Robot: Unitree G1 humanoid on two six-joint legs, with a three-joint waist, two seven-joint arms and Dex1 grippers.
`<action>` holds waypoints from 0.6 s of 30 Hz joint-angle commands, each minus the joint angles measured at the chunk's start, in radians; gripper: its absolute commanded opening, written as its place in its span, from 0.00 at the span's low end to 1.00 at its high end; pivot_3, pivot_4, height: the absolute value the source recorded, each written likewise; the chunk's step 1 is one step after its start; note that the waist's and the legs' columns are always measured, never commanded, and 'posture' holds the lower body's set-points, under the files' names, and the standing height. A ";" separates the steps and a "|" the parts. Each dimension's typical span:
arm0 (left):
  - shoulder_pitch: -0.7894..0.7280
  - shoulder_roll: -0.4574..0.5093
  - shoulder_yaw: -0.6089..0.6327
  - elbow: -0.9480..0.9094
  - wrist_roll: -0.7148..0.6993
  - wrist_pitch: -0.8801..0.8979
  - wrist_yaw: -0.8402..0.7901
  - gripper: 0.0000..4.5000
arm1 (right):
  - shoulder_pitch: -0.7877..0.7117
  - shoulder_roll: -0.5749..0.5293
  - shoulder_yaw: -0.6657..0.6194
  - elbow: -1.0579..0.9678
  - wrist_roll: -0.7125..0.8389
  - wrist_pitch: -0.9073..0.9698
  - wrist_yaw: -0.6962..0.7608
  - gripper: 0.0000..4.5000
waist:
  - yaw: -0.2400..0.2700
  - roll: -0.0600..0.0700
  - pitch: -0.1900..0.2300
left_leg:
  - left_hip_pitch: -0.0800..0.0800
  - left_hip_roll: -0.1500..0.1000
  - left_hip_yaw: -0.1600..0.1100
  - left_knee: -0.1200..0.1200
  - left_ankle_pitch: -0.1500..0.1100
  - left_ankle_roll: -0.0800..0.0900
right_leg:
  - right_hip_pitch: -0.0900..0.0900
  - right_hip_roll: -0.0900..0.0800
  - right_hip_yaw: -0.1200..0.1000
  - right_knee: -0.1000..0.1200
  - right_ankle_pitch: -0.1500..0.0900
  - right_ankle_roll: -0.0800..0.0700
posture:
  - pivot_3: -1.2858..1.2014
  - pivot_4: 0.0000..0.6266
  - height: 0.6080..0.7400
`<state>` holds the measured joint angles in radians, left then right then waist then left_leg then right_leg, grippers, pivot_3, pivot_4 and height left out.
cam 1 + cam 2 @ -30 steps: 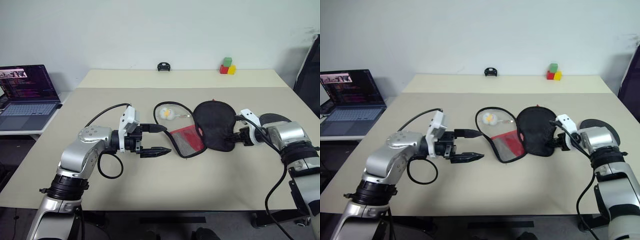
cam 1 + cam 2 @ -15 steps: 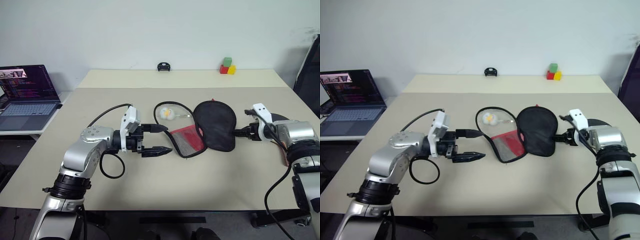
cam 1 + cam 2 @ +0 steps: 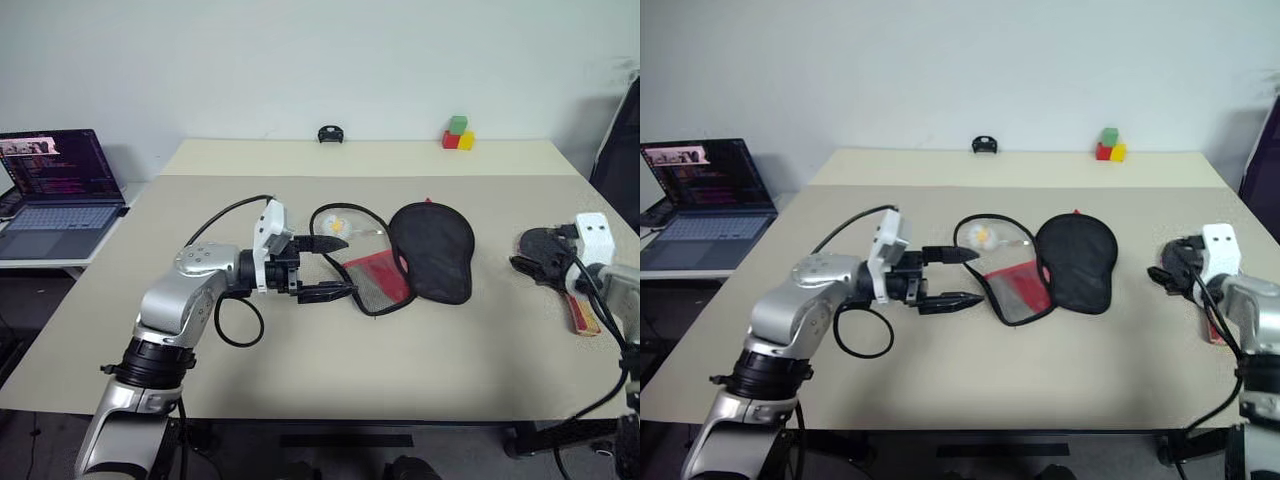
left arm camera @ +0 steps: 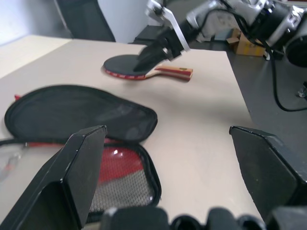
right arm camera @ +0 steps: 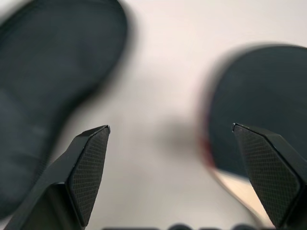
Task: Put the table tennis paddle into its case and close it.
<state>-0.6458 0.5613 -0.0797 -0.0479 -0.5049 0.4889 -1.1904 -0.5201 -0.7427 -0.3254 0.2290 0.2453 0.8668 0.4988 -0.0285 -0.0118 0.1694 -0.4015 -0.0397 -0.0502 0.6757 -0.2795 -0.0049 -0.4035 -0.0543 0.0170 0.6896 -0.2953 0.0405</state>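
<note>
The case (image 3: 432, 248) lies open at mid-table: black top flap to the right, red mesh part (image 3: 375, 280) in front, pale inside (image 3: 340, 225) behind. The table tennis paddle (image 3: 545, 248) rests flat near the table's right edge, black face up, with its handle (image 3: 583, 315) pointing toward me. My left gripper (image 3: 350, 267) hovers open just left of the case, pointing at it, with nothing between its fingers. My right gripper (image 3: 528, 258) is open over the paddle's black face and holds nothing. The right wrist view has the case (image 5: 48, 96) on one side and the paddle (image 5: 259, 105) on the other.
An open laptop (image 3: 50, 185) sits on a side table at far left. Red, green and yellow blocks (image 3: 456, 133) and a small black object (image 3: 328, 133) stand along the table's back. A dark chair (image 3: 620, 150) is past the right edge.
My right gripper has let go of the case's black flap, opened, and swung right to the paddle. The left gripper stays open beside the case.
</note>
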 commanded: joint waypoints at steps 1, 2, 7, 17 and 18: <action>-0.035 -0.002 -0.008 -0.018 0.001 -0.026 -0.019 1.00 | 0.048 -0.004 -0.067 -0.082 -0.008 -0.016 -0.072 1.00 | -0.003 0.000 0.000 | 0.000 0.000 0.000 0.000 0.000 0.000 | 0.000 0.000 0.000 0.001 0.000 0.000 | 0.52 0.24 1.00; -0.037 -0.003 -0.011 -0.013 0.003 -0.028 -0.023 1.00 | 0.060 -0.001 -0.079 -0.088 -0.003 -0.010 -0.086 1.00 | -0.004 0.000 0.000 | 0.001 0.000 0.001 0.001 0.000 0.000 | 0.000 0.000 0.001 0.002 0.000 0.000 | 0.52 0.24 1.00; -0.054 -0.012 -0.028 0.015 0.012 -0.043 -0.041 1.00 | 0.120 0.008 -0.106 -0.059 0.011 -0.009 -0.116 1.00 | -0.003 0.000 0.000 | 0.003 0.000 0.000 0.002 0.001 0.001 | 0.001 0.001 0.001 0.007 0.000 0.000 | 0.52 0.24 1.00; -0.060 -0.013 -0.026 0.040 0.025 -0.059 -0.054 1.00 | 0.094 0.020 -0.079 0.086 0.003 -0.056 -0.147 1.00 | -0.004 0.000 0.000 | 0.003 0.000 0.001 0.002 0.001 0.002 | 0.001 0.001 0.001 0.007 0.000 0.000 | 0.52 0.24 1.00; -0.060 -0.013 -0.026 0.041 0.026 -0.059 -0.054 1.00 | 0.089 0.019 -0.075 0.098 0.001 -0.059 -0.147 1.00 | -0.004 0.000 0.000 | 0.003 0.000 0.001 0.002 0.001 0.002 | 0.001 0.001 0.001 0.007 0.000 0.000 | 0.52 0.24 1.00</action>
<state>-0.6818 0.5460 -0.1159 0.0040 -0.4774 0.4485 -1.2376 -0.4107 -0.7202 -0.4011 0.3260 0.2534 0.8299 0.3612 -0.0328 -0.0118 0.1694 -0.3983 -0.0398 -0.0491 0.6779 -0.2785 -0.0031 -0.4027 -0.0534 0.0181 0.6970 -0.2953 0.0404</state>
